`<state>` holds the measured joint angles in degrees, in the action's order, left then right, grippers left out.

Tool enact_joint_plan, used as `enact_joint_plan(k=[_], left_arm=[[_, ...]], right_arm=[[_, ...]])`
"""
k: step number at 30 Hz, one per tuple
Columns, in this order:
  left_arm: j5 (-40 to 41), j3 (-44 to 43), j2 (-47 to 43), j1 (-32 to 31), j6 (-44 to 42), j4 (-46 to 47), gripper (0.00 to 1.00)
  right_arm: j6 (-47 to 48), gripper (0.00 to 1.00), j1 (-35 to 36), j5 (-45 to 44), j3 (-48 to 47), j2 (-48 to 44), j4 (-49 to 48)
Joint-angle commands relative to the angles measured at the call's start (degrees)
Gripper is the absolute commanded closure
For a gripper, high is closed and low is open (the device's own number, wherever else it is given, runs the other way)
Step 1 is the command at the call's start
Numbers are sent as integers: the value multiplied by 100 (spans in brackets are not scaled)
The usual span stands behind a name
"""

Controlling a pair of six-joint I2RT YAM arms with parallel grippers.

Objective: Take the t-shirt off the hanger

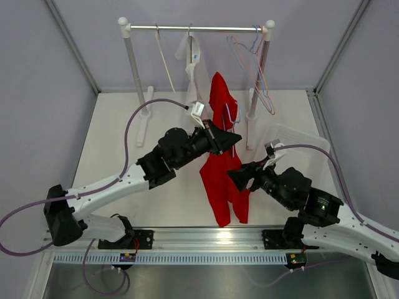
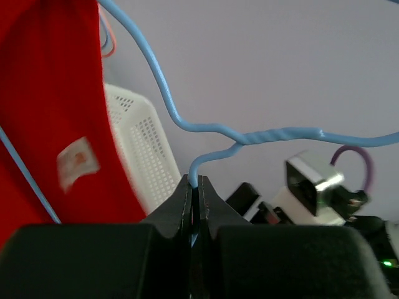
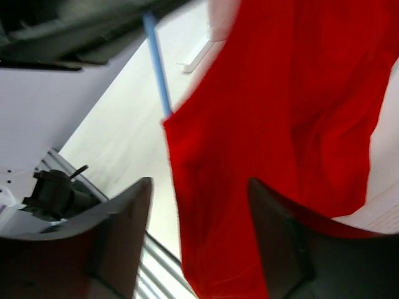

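From above, the red shirt [image 1: 221, 168] hangs in the air in front of the rack [image 1: 196, 28], with its low end near the front edge of the table [image 1: 118, 124]. It sits between the two arms. The left gripper [image 1: 229, 142] is up against the shirt near its top half. The right gripper [image 1: 235, 177] is just beside the shirt lower down, on the right. A white basket [image 1: 302, 140] sits on the table behind the right arm. From the left wrist, the two black jaws are pressed together on the thin blue wire of the hanger [image 2: 280, 136], just under its twisted neck. The red cloth fills the left side, and a small white tag [image 2: 78, 161] shows on it. From the right wrist, the jaws are wide apart. The edge of the shirt hangs in the gap between them, but this view is blurry, so I cannot tell if either finger [image 3: 124, 237] touches the cloth. A bit of blue wire pokes out above the cloth there.
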<state>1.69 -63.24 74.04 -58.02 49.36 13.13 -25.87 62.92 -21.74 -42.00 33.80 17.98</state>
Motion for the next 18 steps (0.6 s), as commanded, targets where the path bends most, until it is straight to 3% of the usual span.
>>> enact_joint_plan(k=[1, 3, 8, 13, 18], left_arm=[[-90, -214, -487, 45, -14, 885, 100], [-99, -485, -557, 36, -128, 832, 100], [138, -935, -575, 54, -542, 542, 100], [41, -1119, -610, 45, -612, 560, 100], [-98, -1339, -680, 54, -718, 445, 100]], right_arm=[[12, 22, 106, 335, -256, -14, 48], [-41, 15, 159, 546, -213, -58, 48], [-94, 14, 370, 575, -72, -128, 4], [-68, 35, 441, 442, -107, 126, 66], [-32, 49, 581, 276, -107, 214, 136]])
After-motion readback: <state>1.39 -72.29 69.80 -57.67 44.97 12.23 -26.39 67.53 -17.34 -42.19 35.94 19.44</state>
